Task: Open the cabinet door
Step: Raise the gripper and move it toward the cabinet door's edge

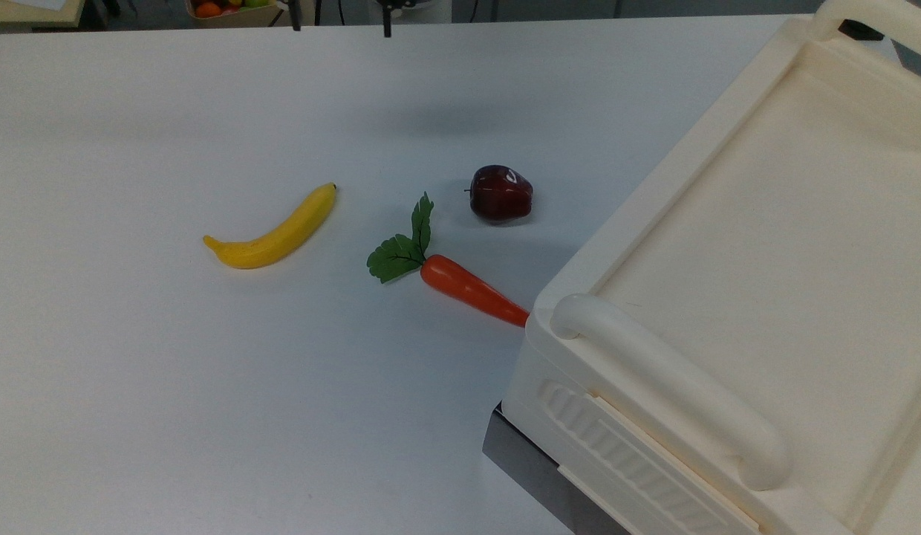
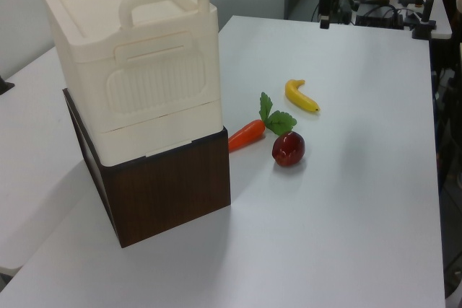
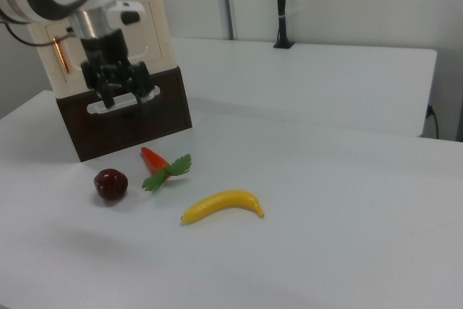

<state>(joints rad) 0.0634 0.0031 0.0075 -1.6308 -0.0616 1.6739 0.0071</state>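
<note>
Cabinet door (image 3: 152, 30): the front face of the cabinet in the upper left of the right view. It lies flush with the body, and the arm covers its middle.
Door handle (image 3: 61, 54): one small copper-coloured bar, upright near the door's left edge in the right view.
Cabinet (image 1: 765, 245): one large cream plastic box with a flat recessed top. It fills the right side of the top view and stands at upper left in the left view (image 2: 144, 41).
Bar handles: two thick rounded cream ones on the top, one at lower right of the top view (image 1: 668, 386) and one at its upper right corner (image 1: 876, 15).
Ribbed side panel (image 2: 155, 81): one, facing the left view's camera.
Base (image 2: 173, 192): one dark wood-grain box under the cabinet.
Gripper (image 1: 340, 18): two dark fingers hang spread wide apart at the top edge of the top view, with nothing between them and touching nothing. It is well apart from the cabinet there. In the right view (image 3: 119, 92) it hangs in front of the cabinet's face.
Carrot (image 1: 468, 288): one, with green leaves. Its tip is right at the cabinet's corner in the top view.
Apple (image 1: 500, 193): one, dark red, just beside the carrot.
Banana (image 1: 275, 232): one, yellow, left of the carrot in the top view.
Table (image 1: 134, 371): white, carrying everything.
</note>
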